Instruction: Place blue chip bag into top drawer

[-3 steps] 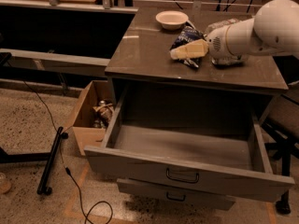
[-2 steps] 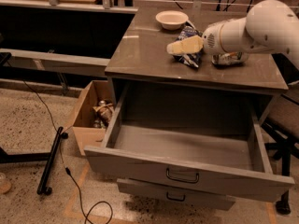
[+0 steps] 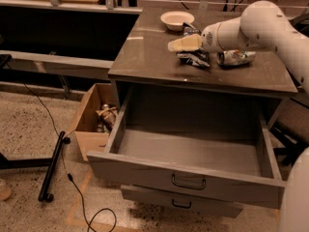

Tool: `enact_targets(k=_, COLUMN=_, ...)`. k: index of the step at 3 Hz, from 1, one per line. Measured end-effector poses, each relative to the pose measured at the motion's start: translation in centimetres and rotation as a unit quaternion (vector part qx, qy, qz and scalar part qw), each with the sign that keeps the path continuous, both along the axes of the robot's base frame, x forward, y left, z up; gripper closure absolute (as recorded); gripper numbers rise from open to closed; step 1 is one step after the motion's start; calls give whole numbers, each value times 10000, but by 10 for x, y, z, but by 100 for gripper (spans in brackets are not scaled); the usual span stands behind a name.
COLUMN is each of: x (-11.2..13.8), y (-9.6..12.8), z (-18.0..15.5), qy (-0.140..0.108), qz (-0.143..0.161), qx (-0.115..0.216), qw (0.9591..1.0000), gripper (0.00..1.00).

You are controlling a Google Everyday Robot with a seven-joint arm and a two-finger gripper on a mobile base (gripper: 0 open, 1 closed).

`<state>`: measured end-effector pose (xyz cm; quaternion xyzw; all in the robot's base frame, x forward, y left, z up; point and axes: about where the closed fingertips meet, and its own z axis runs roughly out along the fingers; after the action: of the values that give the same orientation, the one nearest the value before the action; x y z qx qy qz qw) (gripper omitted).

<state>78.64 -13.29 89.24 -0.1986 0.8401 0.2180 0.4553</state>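
My gripper has slid left and slightly up over the last second, away from the crushed can, which now shows clear of my arm. The blue chip bag sits right under and behind the gripper. Dark foil pokes out both above and below it, but can't confirm whether it's being carried along with me. Can't tell if gripper is open or clamped on the bag, since the contact is hidden. Bag looks still at countertop level, not clearly lifted. White bowl is just beyond the gripper and not touched. Top drawer is pulled fully out, below and nearer than the gripper, with its inside bare and handle facing front. Lower drawer is out a little under it. My read is the pickup is just underway and nothing is placed yet. Next I need to make sure my gripper is closed on the bag, raise, bring the bag forward past the countertop edge, then lower into the drawer. Risk is the crinkly foil slipping if the hold is shallow.
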Motion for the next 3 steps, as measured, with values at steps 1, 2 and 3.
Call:
enact_targets(k=1, x=14, y=1, z=-3, qy=-81, qz=24, qx=-160, qw=9998, gripper=0)
enact_targets(k=2, x=20, y=5, z=2, qy=-295, qz=141, qx=-392, qw=9987, gripper=25)
enact_targets(k=3, x=15, y=2, z=5, qy=-435, qz=179, qx=-517, qw=9976, gripper=48)
